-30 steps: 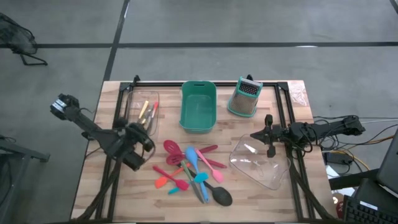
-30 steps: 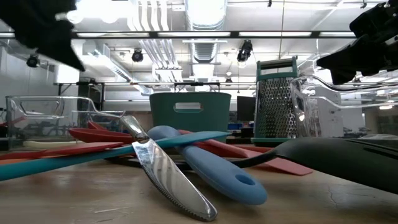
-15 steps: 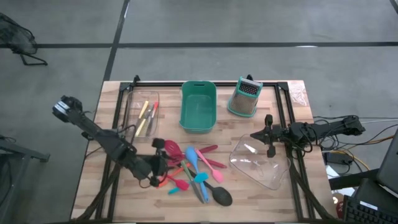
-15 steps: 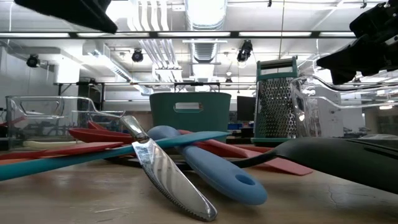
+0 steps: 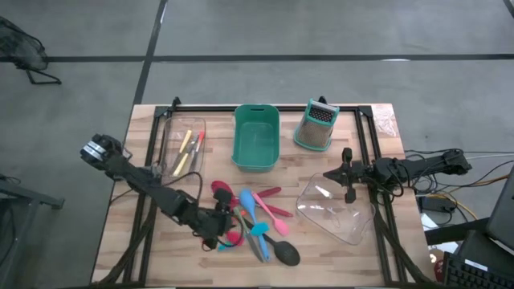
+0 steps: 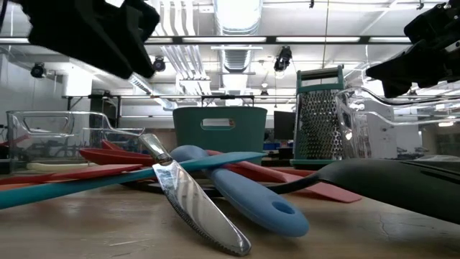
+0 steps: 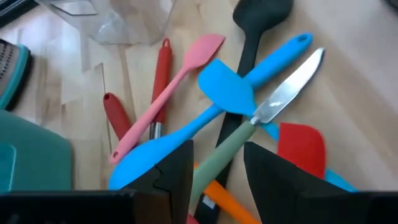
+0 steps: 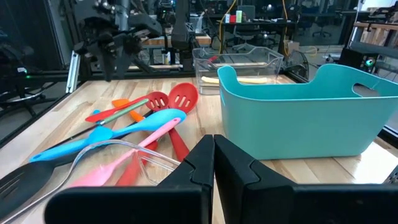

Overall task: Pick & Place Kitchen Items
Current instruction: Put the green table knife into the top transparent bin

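A: Wrist camera, foreground?

B: Left gripper (image 7: 214, 171), two dark fingers (image 7: 177, 168) spread apart, above a pile of utensils on the wooden table (image 7: 373, 81).

A: Between the fingers?

B: Knife (image 7: 264, 115): grey-green handle, steel blade pointing away. Orange tool (image 7: 221, 202) beside the handle.

A: Remainder of the pile?

B: Blue spoon (image 7: 186, 134) crossing under a blue spatula (image 7: 227, 93); pink spatula (image 7: 180, 81); black spoon (image 7: 258, 15); red spatula (image 7: 301, 146); two red handles (image 7: 160, 78). Teal bin (image 7: 31, 155) at one edge, grater (image 7: 12, 68) corner beyond it, clear container (image 7: 112, 18) farther off.
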Action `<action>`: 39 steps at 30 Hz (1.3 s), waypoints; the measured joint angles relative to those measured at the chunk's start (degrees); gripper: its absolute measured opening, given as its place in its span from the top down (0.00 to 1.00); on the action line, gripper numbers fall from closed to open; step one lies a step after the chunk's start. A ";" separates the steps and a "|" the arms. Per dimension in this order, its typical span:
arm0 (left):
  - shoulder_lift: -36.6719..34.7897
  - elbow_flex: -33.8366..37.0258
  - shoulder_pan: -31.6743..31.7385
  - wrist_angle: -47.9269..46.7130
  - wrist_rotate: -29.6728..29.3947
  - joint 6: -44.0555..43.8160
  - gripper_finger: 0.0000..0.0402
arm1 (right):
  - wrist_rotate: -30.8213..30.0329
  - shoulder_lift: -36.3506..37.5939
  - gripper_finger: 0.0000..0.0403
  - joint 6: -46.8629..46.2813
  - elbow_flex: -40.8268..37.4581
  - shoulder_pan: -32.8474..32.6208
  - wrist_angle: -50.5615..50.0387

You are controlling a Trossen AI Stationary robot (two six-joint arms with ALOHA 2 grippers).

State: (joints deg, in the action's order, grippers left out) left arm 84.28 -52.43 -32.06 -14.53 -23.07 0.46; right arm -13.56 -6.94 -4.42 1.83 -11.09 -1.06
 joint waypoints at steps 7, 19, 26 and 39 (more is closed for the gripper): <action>3.88 -1.31 2.23 -1.15 2.01 0.60 0.63 | 0.00 0.00 0.98 -0.01 0.02 -0.02 0.00; 7.69 -4.14 3.15 -4.87 4.04 4.26 0.55 | 0.00 0.00 0.98 -0.02 0.02 -0.01 0.00; 10.53 -4.92 3.33 -4.87 2.71 7.45 0.48 | 0.00 0.00 0.98 0.06 0.00 0.00 0.00; 14.21 -4.87 3.61 -5.17 0.49 10.10 0.47 | 0.00 -0.01 0.98 -0.03 0.01 -0.02 0.00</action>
State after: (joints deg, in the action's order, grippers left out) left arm 98.50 -57.30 -28.45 -19.70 -22.58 10.57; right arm -13.56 -6.95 -4.45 1.84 -11.11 -1.06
